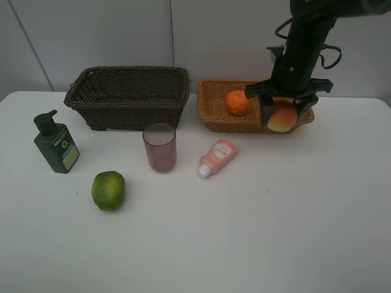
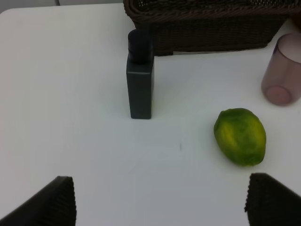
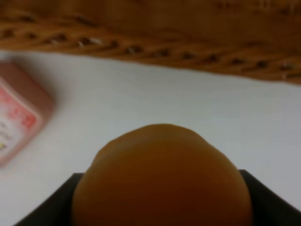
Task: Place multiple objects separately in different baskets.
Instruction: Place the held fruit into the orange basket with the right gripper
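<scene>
Probably lab — white table (image 1: pixel 275 232) (bare walls (image 1: pixel 122 36))

Your left wrist view holds: 1 dark pump bottle (image 2: pixel 139 89), upright; 1 green citrus (image 2: pixel 240 136), apart from it; 1 mauve cup (image 2: pixel 283 70); 1 dark brown basket (image 2: pixel 207 28) near both; left gripper (image 2: pixel 162 202), 2 fingers (image 2: pixel 51 202) spread wide.

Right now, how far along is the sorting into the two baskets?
Done: the orange lies in the tan basket. In hand: the right gripper is shut on the peach-like fruit, at that basket's front edge. To do: the green citrus, pump bottle, mauve cup and pink tube are on the table; nothing shows in the dark basket. The left gripper is open and holds nothing.
</scene>
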